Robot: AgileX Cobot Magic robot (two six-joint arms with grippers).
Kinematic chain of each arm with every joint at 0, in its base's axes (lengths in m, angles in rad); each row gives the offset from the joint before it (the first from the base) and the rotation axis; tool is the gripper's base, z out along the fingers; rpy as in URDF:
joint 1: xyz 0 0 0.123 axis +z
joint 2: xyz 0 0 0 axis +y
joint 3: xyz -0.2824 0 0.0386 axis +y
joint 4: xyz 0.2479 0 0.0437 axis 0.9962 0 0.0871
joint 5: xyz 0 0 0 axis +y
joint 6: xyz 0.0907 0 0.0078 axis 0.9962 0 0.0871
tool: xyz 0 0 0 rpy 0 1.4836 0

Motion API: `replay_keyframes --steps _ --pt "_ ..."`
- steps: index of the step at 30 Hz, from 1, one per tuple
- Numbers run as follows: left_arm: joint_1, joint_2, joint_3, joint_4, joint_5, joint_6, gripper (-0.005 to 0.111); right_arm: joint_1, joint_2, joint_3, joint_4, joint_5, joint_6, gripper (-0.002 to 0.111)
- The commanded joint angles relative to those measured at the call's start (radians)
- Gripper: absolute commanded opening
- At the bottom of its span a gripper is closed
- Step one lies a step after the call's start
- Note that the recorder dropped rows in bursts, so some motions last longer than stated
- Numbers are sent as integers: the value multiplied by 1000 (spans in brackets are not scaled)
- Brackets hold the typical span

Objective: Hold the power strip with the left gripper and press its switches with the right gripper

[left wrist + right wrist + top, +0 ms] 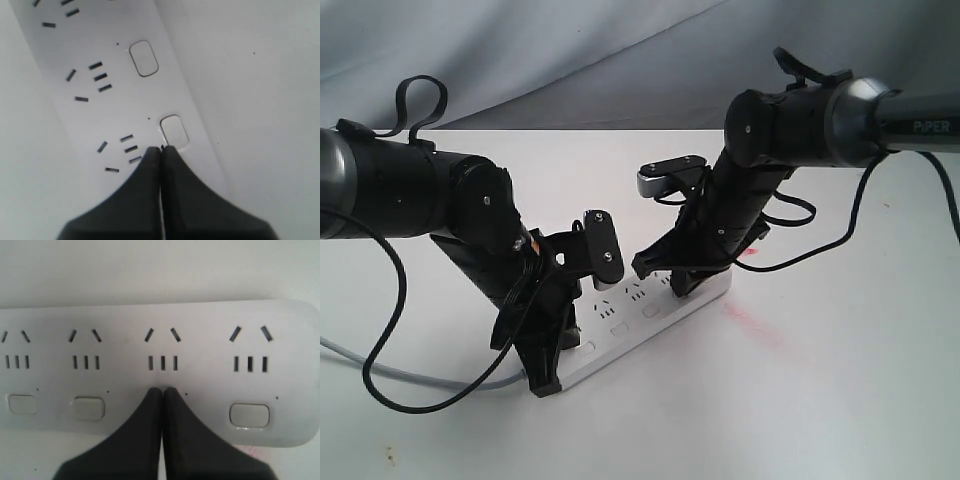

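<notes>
The left gripper [161, 150] has its jaws pressed together with nothing between them. Its tip rests on the top face of the power strip [630, 325], just beside one of the switches [174, 131] and toward the end where the grey cord [345, 352] leaves. I take that as a hold by pinning rather than clamping: pressure from above should keep the bar from sliding on the bench [840, 400]. The strip lies flat and slantwise between the two arms, sockets up. Toward its far, rounded end the right gripper [161, 390] likewise has its jaws closed on nothing, so they make one blunt point. That point sits in the row of buttons, just where a switch ought to be between its neighbours, so it looks placed to press that one. Whether the button is actually down I cannot tell. The last switch [249, 415], by the rounded end, is uncovered
</notes>
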Motion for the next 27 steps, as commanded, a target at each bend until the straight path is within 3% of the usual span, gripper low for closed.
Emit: replay_keyframes --steps 1,27 --pt "-6 -1 -8 4 3 -11 0 2 27 3 -19 15 2 0" --pt "-6 -1 -8 4 3 -11 0 82 27 59 -117 -13 90 0"
